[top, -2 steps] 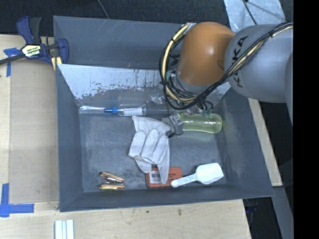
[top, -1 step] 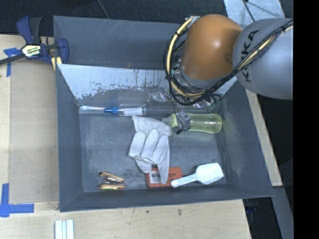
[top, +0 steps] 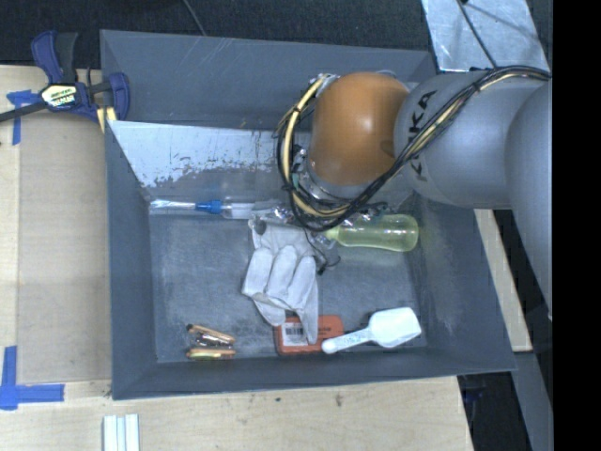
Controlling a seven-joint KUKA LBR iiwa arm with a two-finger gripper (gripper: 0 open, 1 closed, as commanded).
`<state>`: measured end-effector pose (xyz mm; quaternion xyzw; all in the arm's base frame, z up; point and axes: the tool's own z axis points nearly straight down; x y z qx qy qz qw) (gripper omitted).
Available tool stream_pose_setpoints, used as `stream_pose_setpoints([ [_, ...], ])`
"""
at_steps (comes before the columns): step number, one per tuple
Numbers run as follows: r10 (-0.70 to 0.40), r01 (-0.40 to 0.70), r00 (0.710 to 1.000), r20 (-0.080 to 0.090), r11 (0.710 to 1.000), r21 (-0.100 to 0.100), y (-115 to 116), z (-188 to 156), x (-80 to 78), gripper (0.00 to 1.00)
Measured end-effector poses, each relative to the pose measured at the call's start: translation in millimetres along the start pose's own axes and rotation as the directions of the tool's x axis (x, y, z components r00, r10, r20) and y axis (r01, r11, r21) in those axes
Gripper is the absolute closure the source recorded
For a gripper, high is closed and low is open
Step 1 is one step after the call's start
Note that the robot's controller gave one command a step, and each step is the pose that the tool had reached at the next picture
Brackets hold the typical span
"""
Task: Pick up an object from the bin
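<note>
I see the grey bin (top: pixel 131 252), its floor bare on the left. The arm (top: pixel 470 148) is low near the back wall. The gripper (top: pixel 315 225) is over a crumpled white glove (top: pixel 282 275) in the middle. I cannot tell if the gripper is open or closed. A white scoop (top: pixel 376 330) lies by the front wall.

Grey bin (top: pixel 127 252) holds white glove (top: pixel 280 275), white scoop (top: pixel 380 331), syringe (top: pixel 211 209) and 2 brass pieces (top: pixel 212 351).
</note>
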<state>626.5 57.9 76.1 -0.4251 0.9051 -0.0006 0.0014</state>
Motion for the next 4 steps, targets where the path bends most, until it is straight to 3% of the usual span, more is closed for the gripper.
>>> stream_pose_setpoints([
  [1, -0.078, 0.078, 0.997, 0.02, 0.997, 0.011, 0, 16, -11.5, 1.0],
  [2, -0.144, 0.144, 0.989, 0.021, 0.989, 0.015, 1, 9, -10.5, 1.0],
  [3, -0.076, 0.076, 0.997, 0.008, 0.997, 0.003, -1, 2, -14.4, 1.0],
  [4, -0.142, 0.142, 0.99, 0.005, 0.99, 0.004, -1, -62, -12.3, 1.0],
])
